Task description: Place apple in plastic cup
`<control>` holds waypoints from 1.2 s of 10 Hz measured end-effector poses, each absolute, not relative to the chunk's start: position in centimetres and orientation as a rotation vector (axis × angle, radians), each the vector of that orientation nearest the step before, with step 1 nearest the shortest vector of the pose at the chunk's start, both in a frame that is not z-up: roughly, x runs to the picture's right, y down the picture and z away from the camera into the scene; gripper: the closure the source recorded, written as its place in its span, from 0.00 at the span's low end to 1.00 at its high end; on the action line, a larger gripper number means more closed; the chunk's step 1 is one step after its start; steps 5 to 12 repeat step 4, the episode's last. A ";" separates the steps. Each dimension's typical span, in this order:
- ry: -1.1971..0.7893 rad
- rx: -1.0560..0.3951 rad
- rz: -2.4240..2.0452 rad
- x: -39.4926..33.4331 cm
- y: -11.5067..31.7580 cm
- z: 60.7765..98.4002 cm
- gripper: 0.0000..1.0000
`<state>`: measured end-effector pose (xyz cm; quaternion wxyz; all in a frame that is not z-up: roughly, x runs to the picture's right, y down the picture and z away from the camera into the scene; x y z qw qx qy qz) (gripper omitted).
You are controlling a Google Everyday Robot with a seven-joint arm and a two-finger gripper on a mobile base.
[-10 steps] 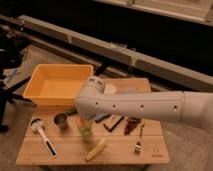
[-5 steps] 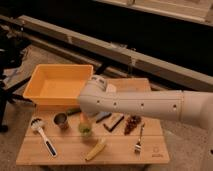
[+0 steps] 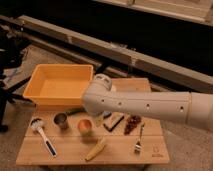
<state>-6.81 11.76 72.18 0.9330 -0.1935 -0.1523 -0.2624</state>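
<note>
The apple is a small orange-yellow ball that sits in the mouth of the light-green plastic cup, which stands upright on the wooden table in front of the yellow bin. My white arm reaches in from the right and bends above the cup. My gripper hangs under that bend, just up and right of the cup, and is mostly hidden by the arm. It does not touch the apple.
A yellow bin stands at the table's back left. A dark metal cup and a white brush lie left of the green cup. A banana lies in front. A dark bar, a reddish-brown cluster and a fork lie to the right.
The gripper was over the green cup and partly covered it. Now it has moved to the right, and the apple shows in the cup's mouth.
</note>
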 end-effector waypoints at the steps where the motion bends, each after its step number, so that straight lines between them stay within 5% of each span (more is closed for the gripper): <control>1: -0.317 -0.392 -0.532 -6.6 11.5 71.9 0.27; 12: -0.338 -0.386 -0.509 -5.8 10.0 70.9 0.27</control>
